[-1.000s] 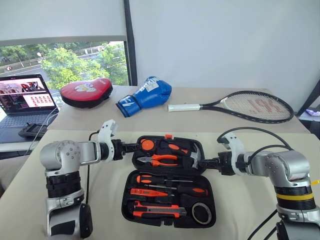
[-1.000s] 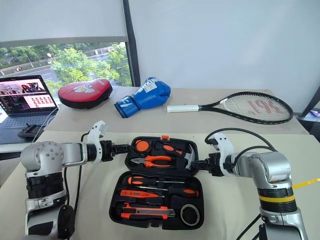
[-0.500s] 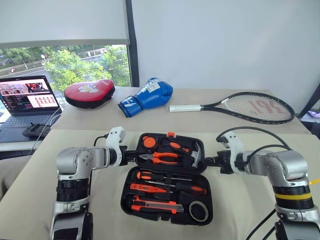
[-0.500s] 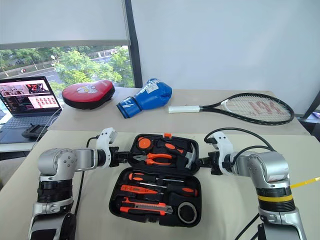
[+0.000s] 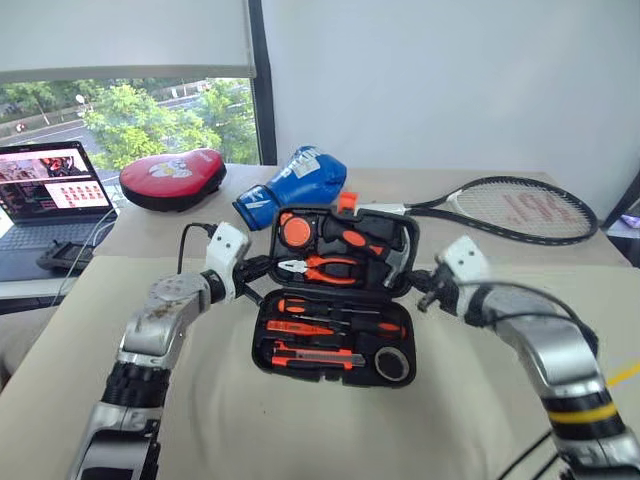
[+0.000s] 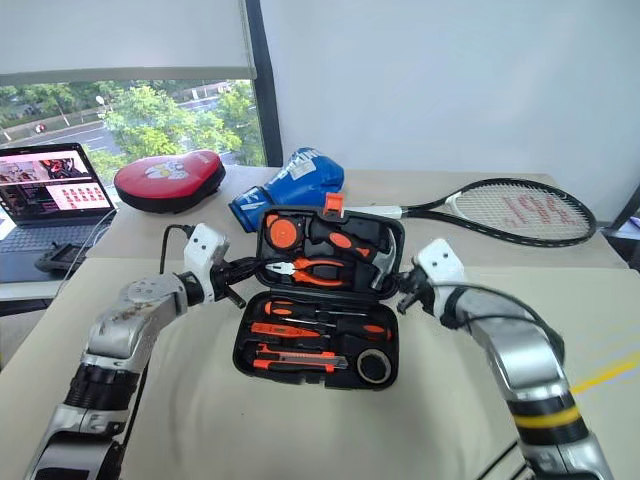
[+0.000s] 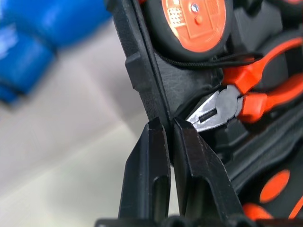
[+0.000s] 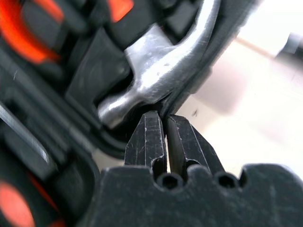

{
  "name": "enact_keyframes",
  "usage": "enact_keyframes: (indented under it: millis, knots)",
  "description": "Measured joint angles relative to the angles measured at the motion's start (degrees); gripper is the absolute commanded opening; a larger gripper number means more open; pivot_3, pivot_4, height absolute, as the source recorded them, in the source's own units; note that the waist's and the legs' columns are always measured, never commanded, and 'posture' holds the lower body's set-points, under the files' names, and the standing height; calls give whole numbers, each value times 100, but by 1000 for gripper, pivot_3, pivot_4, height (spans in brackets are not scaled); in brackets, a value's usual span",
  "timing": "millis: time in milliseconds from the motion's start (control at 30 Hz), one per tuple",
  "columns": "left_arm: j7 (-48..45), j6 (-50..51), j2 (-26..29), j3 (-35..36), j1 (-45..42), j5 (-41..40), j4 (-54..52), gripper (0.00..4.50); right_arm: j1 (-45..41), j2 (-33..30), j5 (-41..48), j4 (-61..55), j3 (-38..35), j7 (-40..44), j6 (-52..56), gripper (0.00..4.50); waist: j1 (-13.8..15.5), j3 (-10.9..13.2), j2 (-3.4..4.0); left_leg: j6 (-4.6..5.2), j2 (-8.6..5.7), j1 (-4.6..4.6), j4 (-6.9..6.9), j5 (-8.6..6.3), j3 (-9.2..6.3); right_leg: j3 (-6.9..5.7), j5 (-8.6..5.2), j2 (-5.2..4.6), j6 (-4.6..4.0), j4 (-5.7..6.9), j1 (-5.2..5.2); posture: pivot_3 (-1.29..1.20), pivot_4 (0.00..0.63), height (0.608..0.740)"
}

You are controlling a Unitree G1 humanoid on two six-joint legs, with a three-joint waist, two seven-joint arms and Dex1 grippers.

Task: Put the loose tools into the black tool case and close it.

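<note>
The black tool case [image 5: 330, 378] lies open on the beige table, its lid [image 5: 413, 243] tilted up off the surface. In the base sit two screwdrivers [image 5: 335, 308], a slim orange tester [image 5: 297, 327], the utility knife [image 5: 315, 353] and the black tape roll [image 5: 391, 365]. My left gripper [image 7: 164, 124] is shut on the lid's left edge, beside the pliers [image 7: 246, 97]. On the opposite edge my right gripper [image 8: 163, 117] is shut on the rim, just under the hammer head [image 8: 156, 66]. Both arms flank the case, left gripper [image 5: 260, 270] and right gripper [image 5: 424, 296].
Behind the case lie a blue boxing glove [image 5: 296, 186], a red punch pad [image 5: 172, 178] and a tennis racket [image 5: 510, 210]. An open laptop [image 5: 42, 190] stands at the far left. Bare cloth stretches in front of the case.
Both grippers have shut on the lid's side edges and risen, and their wrists have rolled. The lid has swung from lying flat to tilted up. The head view has shifted too.
</note>
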Motion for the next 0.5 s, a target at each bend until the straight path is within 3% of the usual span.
enact_keyframes:
  millis: [200, 333, 433, 500]
  knots:
    - [-601, -2420, 623, -142, 618, 551, 235, 8, 1676, -666, -950, -817, -129, 53, -2102, 94, 20, -1, 0, 4, 2, 42, -16, -2, -1, -8, -12, -3, 17, -49, 56, 0, 150, 740]
    - [-829, -2942, 807, -145, 929, 573, 297, 8, 2610, -966, -1515, -1113, -265, 40, -3236, 94, 16, 1, 1, 36, 21, 129, -11, -28, 0, -7, -13, -5, 18, -73, 156, 0, 150, 740]
    - [-914, -2705, 824, -50, 1098, 292, 263, 8, 3066, -974, -1876, -1322, -277, -37, -3652, 94, -1, 0, 1, 45, 42, 161, -4, -36, 4, 1, -15, -4, 21, -74, 188, 0, 150, 740]
    - [-1148, -2302, 902, 81, 1313, -136, 88, 751, 3361, -1047, -1899, -1495, -357, 22, -3746, 807, -21, 0, 2, 41, 53, 174, -5, -35, 10, 9, -15, -1, 20, -70, 192, 0, 150, 740]
